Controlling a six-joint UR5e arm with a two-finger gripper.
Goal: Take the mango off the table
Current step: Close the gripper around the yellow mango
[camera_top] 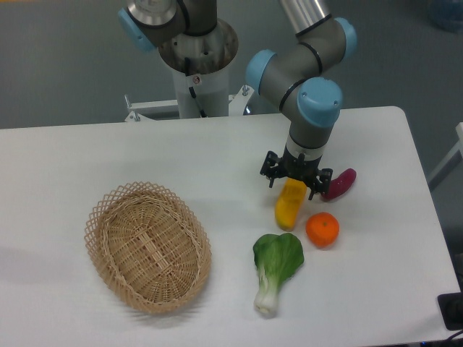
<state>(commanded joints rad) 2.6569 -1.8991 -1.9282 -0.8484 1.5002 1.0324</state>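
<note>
Camera view | gripper over mango top end, grasp unclear | orange at 4 o'clock | table

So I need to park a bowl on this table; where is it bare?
Bare: the table behind the basket, and between basket and bok choy. Crowded: tool, mango, orange, sweet potato.

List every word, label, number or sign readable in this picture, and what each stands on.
None can be read. The mango, orange, basket, table and gripper carry no visible text. A small red mark on the robot's base column is too small to read.
</note>
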